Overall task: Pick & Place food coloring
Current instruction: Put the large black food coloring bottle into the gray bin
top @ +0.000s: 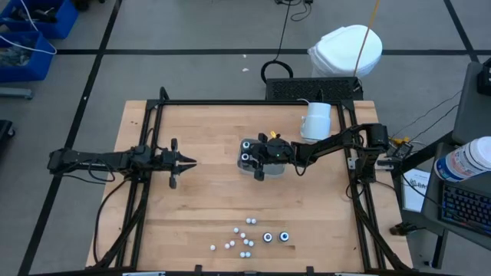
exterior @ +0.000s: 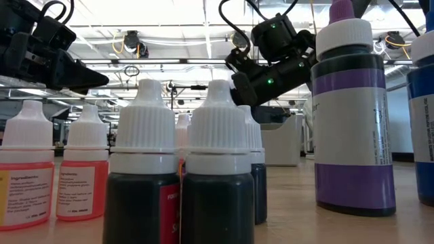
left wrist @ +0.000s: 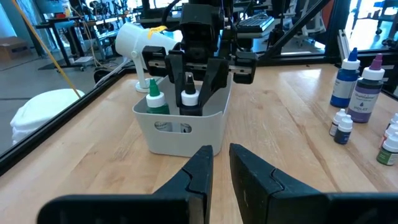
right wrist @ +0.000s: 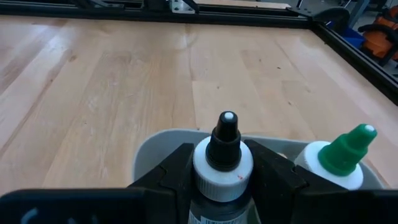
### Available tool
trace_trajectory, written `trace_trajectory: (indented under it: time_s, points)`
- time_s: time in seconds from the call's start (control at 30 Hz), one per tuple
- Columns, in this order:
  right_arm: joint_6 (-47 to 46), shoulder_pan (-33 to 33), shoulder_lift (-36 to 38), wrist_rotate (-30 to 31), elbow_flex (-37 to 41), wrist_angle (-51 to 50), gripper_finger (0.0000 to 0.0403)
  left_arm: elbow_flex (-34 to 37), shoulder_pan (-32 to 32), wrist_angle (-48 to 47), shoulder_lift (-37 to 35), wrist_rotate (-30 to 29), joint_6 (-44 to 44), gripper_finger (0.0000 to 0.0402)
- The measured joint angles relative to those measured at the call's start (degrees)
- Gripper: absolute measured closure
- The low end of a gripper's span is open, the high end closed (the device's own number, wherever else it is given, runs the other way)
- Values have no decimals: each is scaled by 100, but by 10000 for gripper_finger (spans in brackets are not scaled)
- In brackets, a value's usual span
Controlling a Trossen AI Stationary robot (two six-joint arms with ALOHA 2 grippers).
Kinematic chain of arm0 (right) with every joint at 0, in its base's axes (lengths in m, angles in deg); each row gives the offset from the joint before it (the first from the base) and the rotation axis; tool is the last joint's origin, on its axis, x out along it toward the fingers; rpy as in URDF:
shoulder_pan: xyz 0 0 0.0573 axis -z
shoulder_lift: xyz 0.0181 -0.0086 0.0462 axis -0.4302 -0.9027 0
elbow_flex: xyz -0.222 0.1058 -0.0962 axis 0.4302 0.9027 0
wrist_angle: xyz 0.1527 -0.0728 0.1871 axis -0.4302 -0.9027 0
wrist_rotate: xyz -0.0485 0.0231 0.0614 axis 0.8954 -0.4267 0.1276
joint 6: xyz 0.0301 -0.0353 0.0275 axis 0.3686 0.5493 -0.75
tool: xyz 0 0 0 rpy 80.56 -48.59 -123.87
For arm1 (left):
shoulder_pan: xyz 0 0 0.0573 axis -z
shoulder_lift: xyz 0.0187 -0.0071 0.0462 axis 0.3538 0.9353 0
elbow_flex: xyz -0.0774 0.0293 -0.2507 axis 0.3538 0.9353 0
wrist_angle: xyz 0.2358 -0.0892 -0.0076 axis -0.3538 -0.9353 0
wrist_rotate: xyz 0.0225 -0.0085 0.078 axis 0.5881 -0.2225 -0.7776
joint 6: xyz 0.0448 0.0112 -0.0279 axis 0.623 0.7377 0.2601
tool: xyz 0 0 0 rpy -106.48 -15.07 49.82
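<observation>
Bottle [right wrist: 222, 163] with the black tip is clamped in my right pincer [right wrist: 222, 177], held down inside the grey tray [left wrist: 180, 127] mid-desk, with a green-capped bottle [right wrist: 339, 155] just beside it in the same tray. Left pincer [left wrist: 221, 168] hovers well short of the tray, fingers nearly closed on nothing. The other food coloring bottles [top: 247, 238] sit grouped well away from both pincers.
</observation>
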Motion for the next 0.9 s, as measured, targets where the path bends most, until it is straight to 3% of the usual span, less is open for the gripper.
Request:
trace_trajectory:
  time_s: [0.9]
  points:
    - [-235, 7, 0, 0, 0, 125, 285, 1, 1, 0, 0, 0, 81, 339]
